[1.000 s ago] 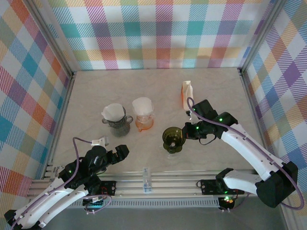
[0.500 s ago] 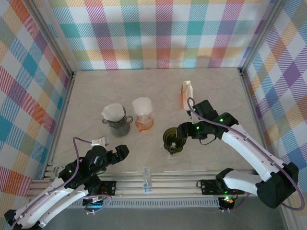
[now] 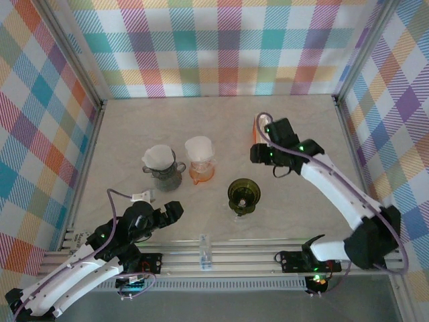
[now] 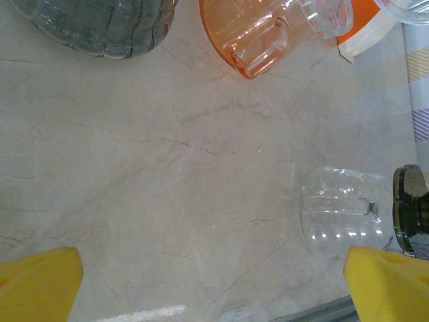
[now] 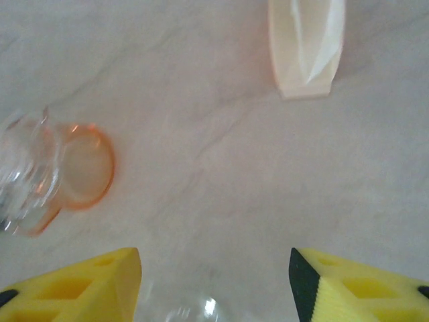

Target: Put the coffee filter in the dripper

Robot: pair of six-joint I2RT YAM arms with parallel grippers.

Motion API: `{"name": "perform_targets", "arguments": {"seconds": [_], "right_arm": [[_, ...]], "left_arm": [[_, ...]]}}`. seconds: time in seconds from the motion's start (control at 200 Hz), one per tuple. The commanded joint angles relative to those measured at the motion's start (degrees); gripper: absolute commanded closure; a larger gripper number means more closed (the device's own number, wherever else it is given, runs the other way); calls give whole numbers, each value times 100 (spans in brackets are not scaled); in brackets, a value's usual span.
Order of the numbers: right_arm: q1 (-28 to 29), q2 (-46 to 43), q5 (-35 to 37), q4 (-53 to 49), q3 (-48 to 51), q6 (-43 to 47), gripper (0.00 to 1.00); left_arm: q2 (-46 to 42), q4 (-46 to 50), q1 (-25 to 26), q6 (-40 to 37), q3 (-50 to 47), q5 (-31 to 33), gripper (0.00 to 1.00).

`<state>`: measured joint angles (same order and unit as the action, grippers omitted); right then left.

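Green dripper (image 3: 242,194) stands upright on the table. Beyond it hovers the right gripper (image 5: 214,268), jaws partly apart, holding nothing. The coffee filter (image 5: 307,47) sits just past the gripper, farther from the dripper. Near-left of the dripper, the left gripper (image 4: 214,282) gapes wide, empty.

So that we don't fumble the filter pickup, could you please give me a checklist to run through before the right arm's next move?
1. Green dripper upright and empty, ready for a filter: ok.
2. Right gripper open, nothing between its fingers: ok.
3. Coffee filter stack ahead of the right gripper, with nothing lying between them: ok.
4. Left gripper open and apart from the green dripper: ok.
5. Top filter will lift off the stack singly: cannot tell.
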<state>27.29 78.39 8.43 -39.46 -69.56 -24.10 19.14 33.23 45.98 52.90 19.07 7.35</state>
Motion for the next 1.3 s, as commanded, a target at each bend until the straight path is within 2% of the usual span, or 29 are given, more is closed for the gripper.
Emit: {"name": "perform_targets", "arguments": {"seconds": [0.0, 0.155, 0.5, 0.965, 1.195, 1.295], "right_arm": [[-312, 676, 189, 529, -353, 309, 43], [-572, 1607, 283, 883, -858, 432, 53], [-814, 3159, 384, 951, -1931, 325, 68], [-857, 4009, 672, 879, -2574, 458, 72], [-857, 4167, 853, 914, -2667, 518, 81], [-857, 4134, 903, 979, -2634, 570, 88]], "left_arm": [[58, -193, -3, -95, 194, -58, 0], [120, -192, -6, -96, 226, -30, 0], [496, -213, -9, -188, 351, 29, 0], [751, -309, -8, -193, 386, 86, 0], [745, -257, -5, -167, 389, 99, 0], [740, -265, -4, -149, 370, 92, 0]]}}
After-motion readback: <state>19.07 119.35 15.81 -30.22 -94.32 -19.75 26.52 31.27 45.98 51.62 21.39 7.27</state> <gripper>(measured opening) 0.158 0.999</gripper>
